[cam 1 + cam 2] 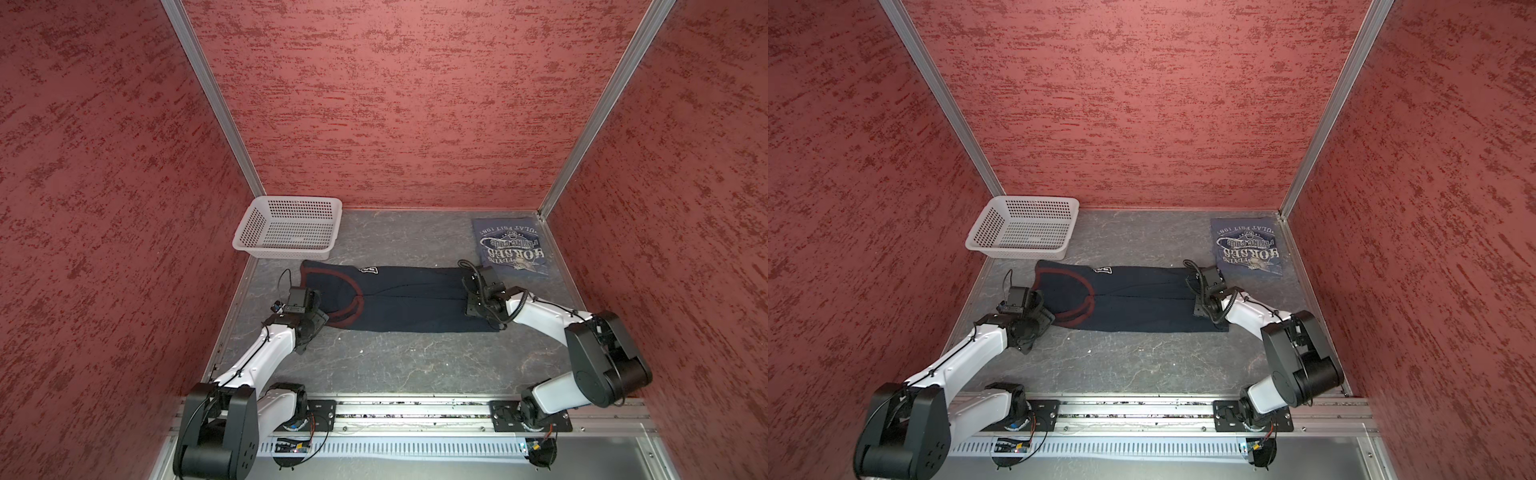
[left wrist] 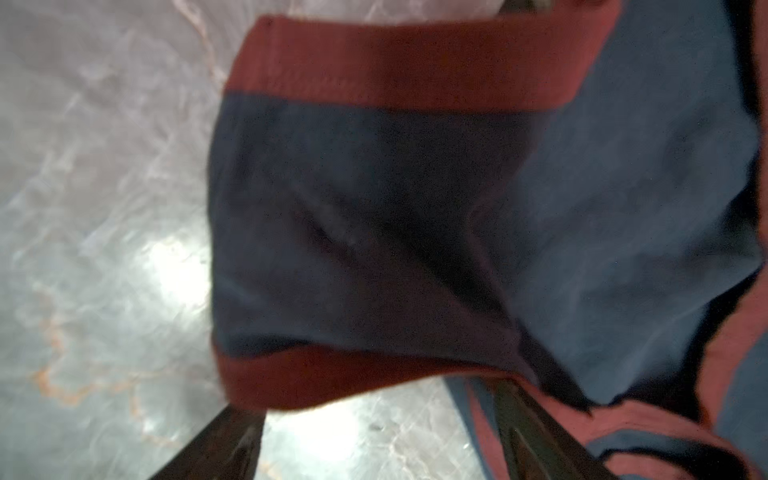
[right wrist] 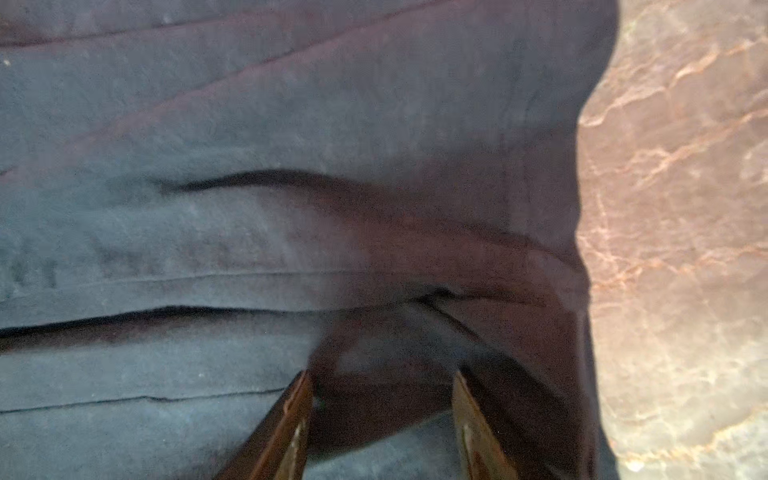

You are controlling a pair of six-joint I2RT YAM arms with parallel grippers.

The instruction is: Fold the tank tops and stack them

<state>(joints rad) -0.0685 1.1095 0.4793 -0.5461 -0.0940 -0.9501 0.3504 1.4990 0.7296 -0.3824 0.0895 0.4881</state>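
A dark navy tank top [image 1: 407, 303] with maroon trim lies folded lengthwise across the middle of the table in both top views, straps to the left. My left gripper [image 1: 318, 309] sits at its strap end. In the left wrist view that gripper [image 2: 376, 403] is open, bare table between its fingers and the maroon-edged strap [image 2: 353, 228] just past the tips. My right gripper [image 1: 473, 299] is at the hem end. In the right wrist view it [image 3: 382, 380] stands open over the creased navy cloth [image 3: 249, 208]. The slate-blue tank top [image 1: 509, 247] lies folded at the back right, lettering up.
A white perforated basket [image 1: 286, 230] stands at the back left corner, just behind the navy top's straps. Red textured walls close the grey marbled table [image 1: 395, 365] on three sides. The arm bases sit on a rail along the front edge.
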